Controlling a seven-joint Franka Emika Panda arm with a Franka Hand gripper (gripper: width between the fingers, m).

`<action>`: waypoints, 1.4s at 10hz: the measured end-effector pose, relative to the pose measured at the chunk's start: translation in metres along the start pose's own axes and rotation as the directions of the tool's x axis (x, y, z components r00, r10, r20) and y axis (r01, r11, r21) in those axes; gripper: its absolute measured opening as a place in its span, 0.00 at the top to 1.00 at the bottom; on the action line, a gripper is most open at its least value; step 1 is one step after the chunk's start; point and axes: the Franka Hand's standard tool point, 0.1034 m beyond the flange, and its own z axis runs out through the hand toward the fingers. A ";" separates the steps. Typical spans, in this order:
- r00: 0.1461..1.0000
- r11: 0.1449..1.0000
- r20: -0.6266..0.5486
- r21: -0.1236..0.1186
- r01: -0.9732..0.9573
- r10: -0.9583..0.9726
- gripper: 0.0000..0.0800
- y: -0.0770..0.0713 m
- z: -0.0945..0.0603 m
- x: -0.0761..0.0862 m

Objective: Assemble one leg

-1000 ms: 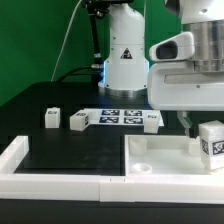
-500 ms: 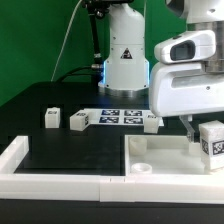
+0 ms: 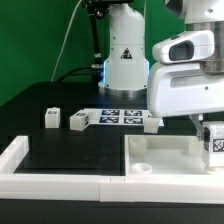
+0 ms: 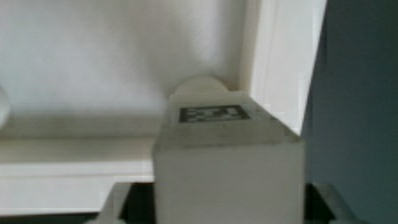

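My gripper (image 3: 208, 128) is at the exterior view's right, shut on a leg (image 3: 213, 143), a white blocky peg with a marker tag on its face. It holds the leg upright over the front right corner of the large flat white panel (image 3: 160, 152). In the wrist view the leg (image 4: 228, 150) fills the space between the dark fingers (image 4: 128, 200), its tagged end pointing at the panel's corner (image 4: 107, 70). Three more legs stand on the black table: two at the left (image 3: 52, 117) (image 3: 79, 120) and one nearer the middle (image 3: 152, 121).
The marker board (image 3: 120, 116) lies flat behind the loose legs, in front of the arm's base (image 3: 125, 60). A white raised border (image 3: 60, 182) runs along the table's front and left edge. The panel has a round boss (image 3: 141, 169) near its front corner.
The gripper and the held leg have shifted slightly toward the exterior view's right and sit a little lower. The loose legs have not moved.
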 end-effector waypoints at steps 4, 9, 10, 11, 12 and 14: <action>0.810 0.809 0.018 0.026 -0.587 0.587 0.63 0.007 0.001 0.001; 0.365 0.365 0.051 0.003 -0.931 0.930 0.63 0.012 0.002 -0.001; 0.345 0.345 0.051 0.002 -0.939 0.937 0.63 0.011 0.002 -0.001; 0.379 0.379 0.050 0.003 -0.925 0.924 0.63 0.009 0.002 -0.001; 0.412 0.412 0.051 0.003 -0.911 0.910 0.43 0.002 0.003 -0.003; 0.571 0.571 0.053 0.008 -0.821 0.820 0.21 0.000 0.004 -0.005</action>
